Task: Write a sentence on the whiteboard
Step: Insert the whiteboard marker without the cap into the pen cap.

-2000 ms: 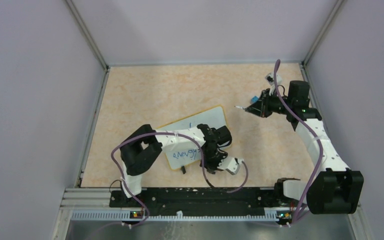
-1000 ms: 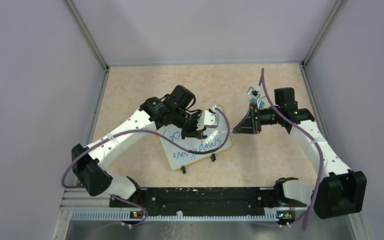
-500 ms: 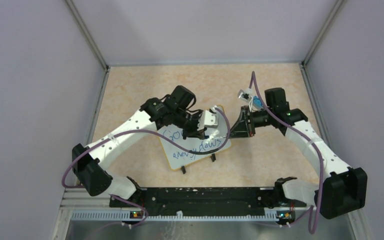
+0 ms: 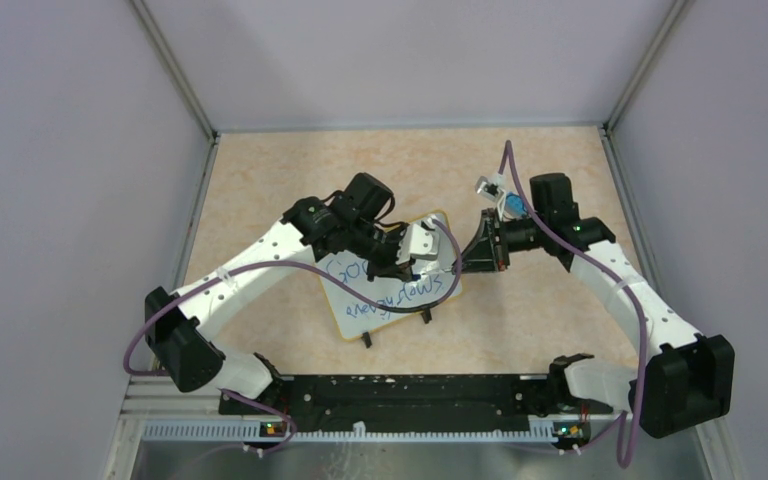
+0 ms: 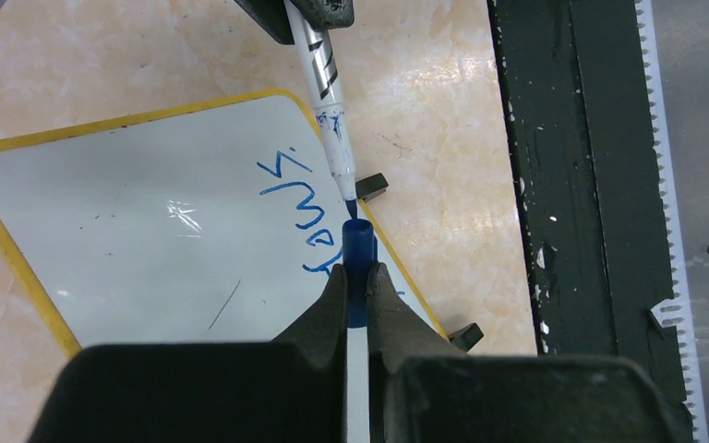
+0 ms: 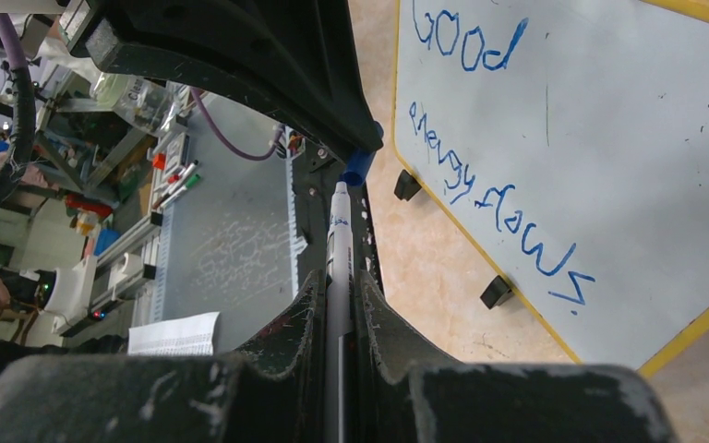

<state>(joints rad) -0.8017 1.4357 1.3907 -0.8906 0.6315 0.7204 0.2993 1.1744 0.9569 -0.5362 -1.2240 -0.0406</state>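
The whiteboard (image 4: 355,318) lies flat on the table, yellow rim, with the sentence (image 4: 400,295) in blue, "Good" above a scrawled word. My left gripper (image 4: 407,268) is shut on a blue marker cap (image 5: 358,245) above the board's right part. My right gripper (image 4: 465,262) is shut on a white marker (image 6: 339,231) and points it left. The marker's tip meets the cap's mouth in the left wrist view (image 5: 325,83). The board (image 6: 609,138) and the lettering (image 6: 489,198) show in the right wrist view, and the board (image 5: 148,240) in the left wrist view.
Two black clip feet (image 4: 367,341) (image 4: 426,317) stick out at the board's near edge. A dark rail (image 4: 390,395) runs along the table's near edge. A small blue piece (image 4: 512,203) sits on the table near the right wrist. Grey walls close in the table on three sides.
The left arm swung from the board's near edge up over its far side. The right gripper moved left with the marker until its tip reached the cap.
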